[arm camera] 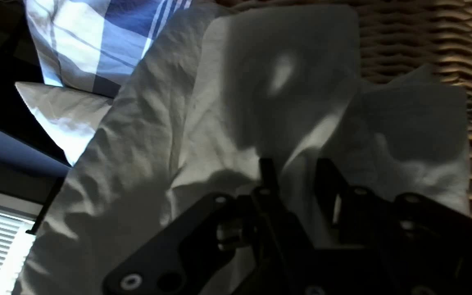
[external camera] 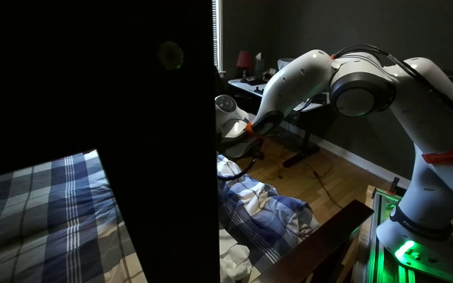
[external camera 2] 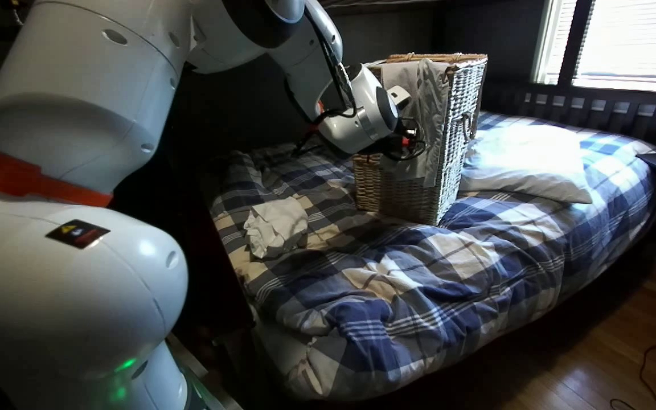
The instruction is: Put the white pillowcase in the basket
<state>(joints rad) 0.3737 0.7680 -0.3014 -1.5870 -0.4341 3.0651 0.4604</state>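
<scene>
Though the dark band (external camera: 421, 228) around the foot of the arm (external camera: 297, 82) carries lettering, only FRAN can be made out. On the arm's casing, an exterior view shows a black label (external camera 2: 77, 234) with a yellow triangle, its print too small to read. The wicker basket (external camera 2: 459, 136) stands upright on the plaid bedding (external camera 2: 436, 296) in an exterior view, where the wrist view takes in only a patch of its brown weave. A black shape (external camera: 171, 129) fills much of an exterior view, where a red lamp (external camera: 244, 59) also appears. Which of two cloths is the pillowcase I cannot tell: a pale cloth (external camera 2: 433, 114) hangs down the basket's side, just beside the tool (arm camera: 295, 174), while a crumpled white cloth (external camera 2: 275, 225) lies on the bedding in both exterior views. Only the wrist view shows the fingers (arm camera: 268, 176) clearly; they stand a little apart, pale cloth showing between them, and whether they grip it I cannot tell.
</scene>
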